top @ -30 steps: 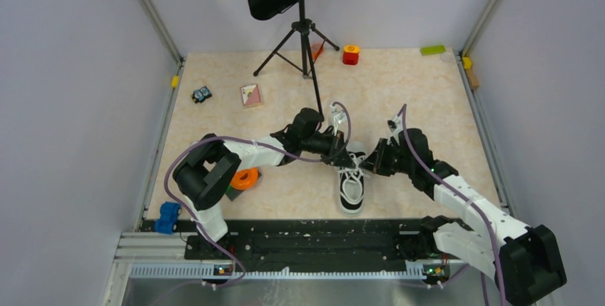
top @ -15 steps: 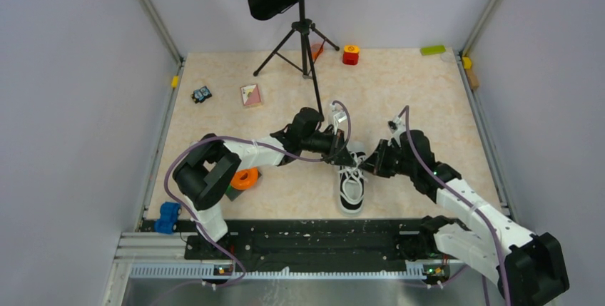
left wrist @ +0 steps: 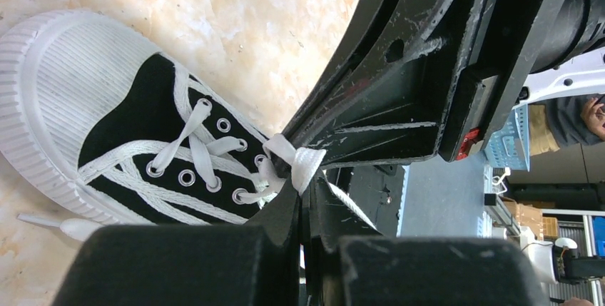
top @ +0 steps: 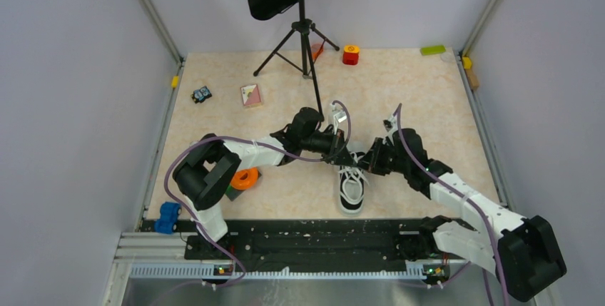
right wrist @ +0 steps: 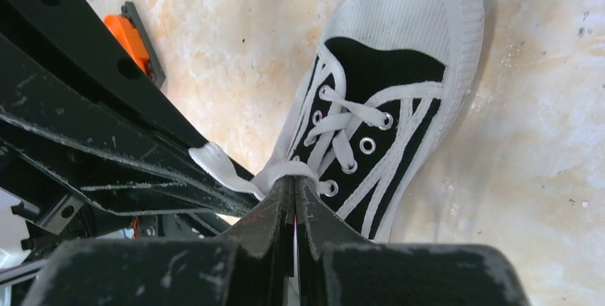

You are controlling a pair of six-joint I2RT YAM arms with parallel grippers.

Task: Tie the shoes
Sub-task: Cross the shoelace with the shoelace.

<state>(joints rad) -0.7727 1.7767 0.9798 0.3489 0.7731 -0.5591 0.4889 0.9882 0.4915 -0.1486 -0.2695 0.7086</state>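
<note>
The black sneaker [top: 352, 187] with white toe cap lies near the table's front middle, toe toward the back. It shows in the left wrist view [left wrist: 135, 117] and the right wrist view [right wrist: 389, 117]. My left gripper [top: 345, 157] is shut on a white lace [left wrist: 303, 163] just above the top eyelets. My right gripper [top: 369, 160] is shut on another white lace loop [right wrist: 289, 170] at the same spot. The two grippers meet tip to tip over the shoe's tongue. A loose lace end [left wrist: 50, 224] lies on the table beside the sole.
A music stand tripod [top: 303, 38] stands behind the shoe. An orange ring [top: 245, 177] and a blue toy [top: 168, 217] lie at the left front. A small card [top: 250, 95], a toy car [top: 202, 94], a red block [top: 350, 54] and a green block [top: 432, 50] lie farther back.
My right gripper has moved a little left toward the left gripper over the shoe. The left arm and the shoe have hardly moved.
</note>
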